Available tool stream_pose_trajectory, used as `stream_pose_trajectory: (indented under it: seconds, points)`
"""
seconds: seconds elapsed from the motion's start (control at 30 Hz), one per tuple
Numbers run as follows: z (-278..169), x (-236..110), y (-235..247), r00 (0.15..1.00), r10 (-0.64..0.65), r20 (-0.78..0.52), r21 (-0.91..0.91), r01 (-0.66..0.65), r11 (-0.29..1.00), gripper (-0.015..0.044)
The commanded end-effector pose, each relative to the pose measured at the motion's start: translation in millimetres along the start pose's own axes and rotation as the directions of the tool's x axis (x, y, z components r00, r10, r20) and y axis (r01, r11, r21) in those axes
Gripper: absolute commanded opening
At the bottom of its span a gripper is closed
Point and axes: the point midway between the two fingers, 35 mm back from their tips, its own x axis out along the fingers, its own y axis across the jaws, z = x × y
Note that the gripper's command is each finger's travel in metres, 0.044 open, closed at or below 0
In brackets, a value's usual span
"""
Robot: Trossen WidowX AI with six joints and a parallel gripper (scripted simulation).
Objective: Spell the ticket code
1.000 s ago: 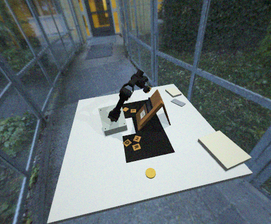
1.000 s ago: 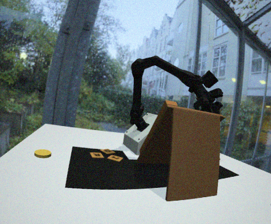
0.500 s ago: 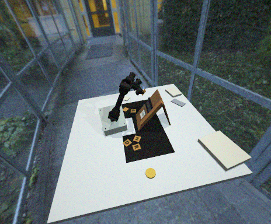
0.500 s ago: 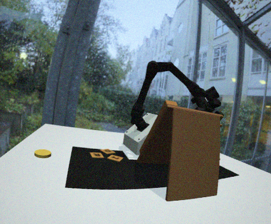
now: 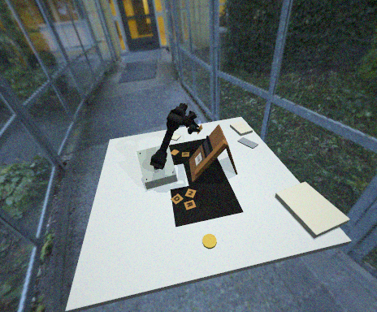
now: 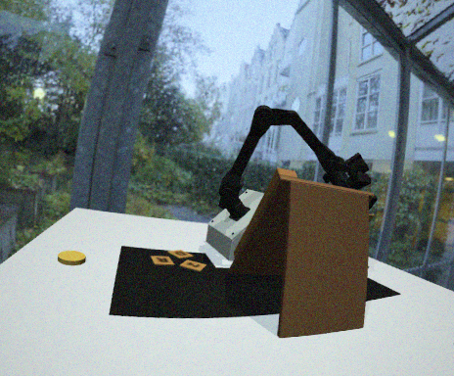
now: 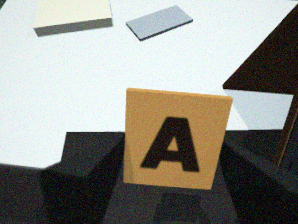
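Note:
My gripper (image 5: 194,129) (image 6: 360,182) is shut on an orange letter tile "A" (image 7: 176,145) (image 5: 200,128) and holds it upright in the air, just behind the upper end of the sloped brown board (image 5: 216,151) (image 6: 319,255). The board's corner shows dark at the right of the wrist view (image 7: 270,60). The board carries a dark rail (image 5: 207,144) and a white ticket (image 5: 198,158); I cannot read its code. Three loose tiles (image 5: 189,198) (image 6: 179,259) lie on the black mat (image 5: 216,203) (image 6: 172,294). Two more tiles (image 5: 180,153) lie near the arm.
The arm's grey base (image 5: 158,171) (image 6: 228,227) stands left of the board. A yellow disc (image 5: 209,240) (image 6: 71,257) lies near the front. A large cream pad (image 5: 311,208) sits at the right edge. A small cream pad (image 5: 240,127) (image 7: 72,15) and grey slab (image 5: 248,142) (image 7: 159,21) lie behind.

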Motion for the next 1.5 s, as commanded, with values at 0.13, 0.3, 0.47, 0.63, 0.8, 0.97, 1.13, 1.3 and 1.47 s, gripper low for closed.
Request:
stream_pose_trajectory:
  seconds: [0.13,0.3,0.47,0.63,0.8,0.97,1.13,1.3,1.47]
  points:
    - [-5,28,-4,1.0,-0.012,-0.003,-0.016,0.012,1.0,0.0]
    - [-4,35,-6,1.0,-0.015,0.0,-0.017,0.015,1.0,0.0]
    - [-4,35,-6,1.0,-0.015,0.0,-0.017,0.015,1.0,0.0]
    - [-4,35,-6,1.0,-0.015,0.0,-0.017,0.015,1.0,0.0]
    - [-5,35,-6,1.0,-0.015,0.0,-0.017,0.015,1.0,0.0]
    - [-4,35,-6,1.0,-0.015,0.0,-0.017,0.015,1.0,0.0]
    - [-3,35,-8,1.0,-0.015,0.0,-0.017,0.015,1.0,0.0]
    - [-3,35,-10,1.0,-0.015,0.0,-0.017,0.015,1.0,0.0]
    - [-4,35,-12,1.0,-0.015,0.0,-0.017,0.015,1.0,0.0]
